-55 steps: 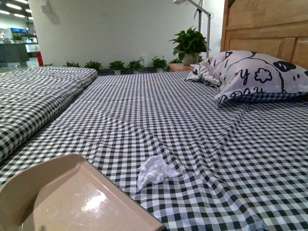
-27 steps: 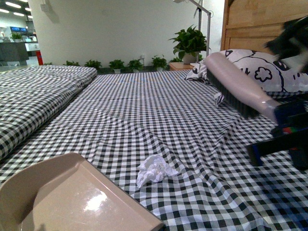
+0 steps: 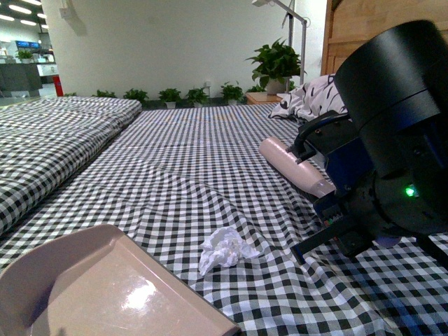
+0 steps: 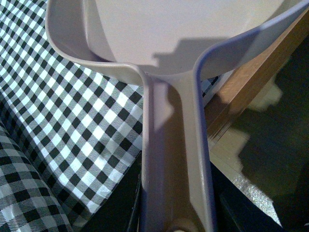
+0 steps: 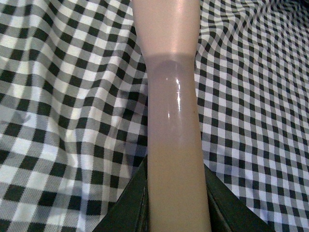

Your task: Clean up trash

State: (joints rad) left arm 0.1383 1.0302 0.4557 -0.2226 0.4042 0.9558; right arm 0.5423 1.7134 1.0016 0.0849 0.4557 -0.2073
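Lying nearest the front camera, the beige dustpan point(image 3: 105, 294) rests with its open lip turned toward the crumpled white tissue wad point(image 3: 225, 248), which sits on the black-and-white checked sheet point(image 3: 210, 154) just beyond that lip, apart from it. The left wrist view shows the dustpan's long handle point(image 4: 176, 159) running back toward the left gripper, whose dark fingers are clamped on both sides of it; a wooden bed edge point(image 4: 251, 82) passes beside the handle. To the brush side of the tissue, the right arm point(image 3: 392, 140) fills the front view, its black housing hiding most of the patterned pillow point(image 3: 311, 98). The right gripper point(image 5: 176, 203) is clamped on the handle of a beige brush point(image 3: 294, 166), dark jaw edges pressing both sides of the handle in the right wrist view. The brush reaches forward over the sheet, its head further out than the tissue and well off to the side, with folds of cloth between them. Beyond the brush head stand a wooden headboard point(image 3: 350, 28), a potted plant point(image 3: 275, 64) on a bedside stand, a lamp pole point(image 3: 302, 42), and a row of small plants point(image 3: 168, 94) along the white wall. A second checked bed point(image 3: 49, 133) lies on the dustpan side.
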